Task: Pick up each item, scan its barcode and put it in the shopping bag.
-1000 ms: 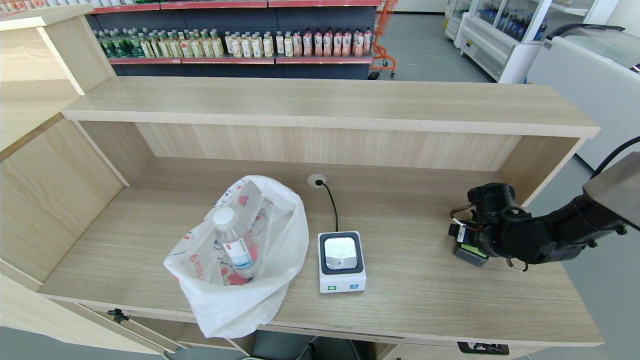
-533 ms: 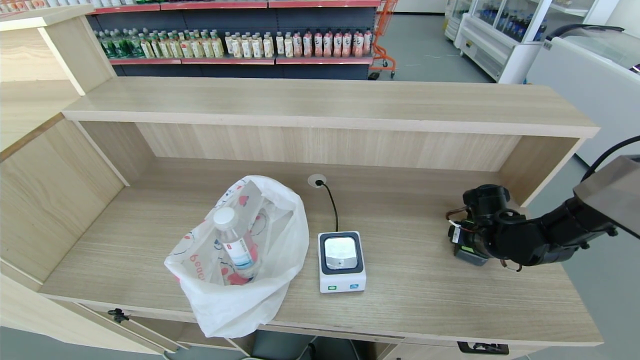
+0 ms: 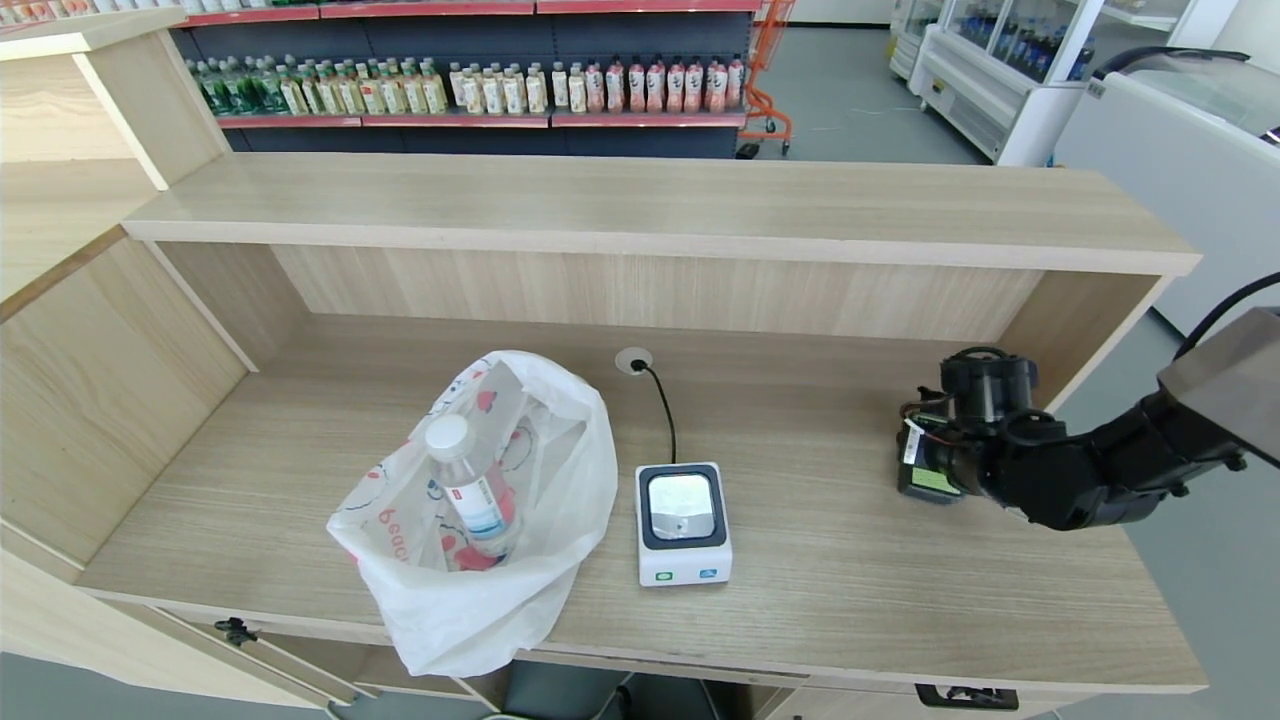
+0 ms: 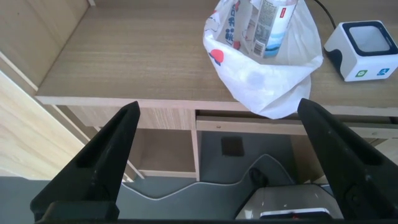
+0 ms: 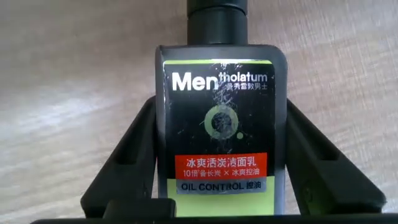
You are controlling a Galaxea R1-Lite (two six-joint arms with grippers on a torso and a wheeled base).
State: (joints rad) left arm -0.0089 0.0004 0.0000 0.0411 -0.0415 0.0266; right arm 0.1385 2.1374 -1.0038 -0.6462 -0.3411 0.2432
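The left gripper (image 4: 217, 107) hangs high before the front edge of the counter (image 3: 850, 590), its fingers spread wide with nothing between them. On the counter stands the white shopping bag (image 3: 480, 610) with a water bottle (image 3: 470, 490) upright inside, and the scanner (image 3: 683, 523) sits just beside it. Farther right, the right gripper (image 3: 925, 472) clasps a black bottle (image 5: 217, 81) with a lime-green label over the wood.

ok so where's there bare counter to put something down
Bare counter lies between the shopping bag and the left side wall, and again between the scanner and the right gripper with its black bottle. Tightest is the gap between bag and scanner, with the cable behind.
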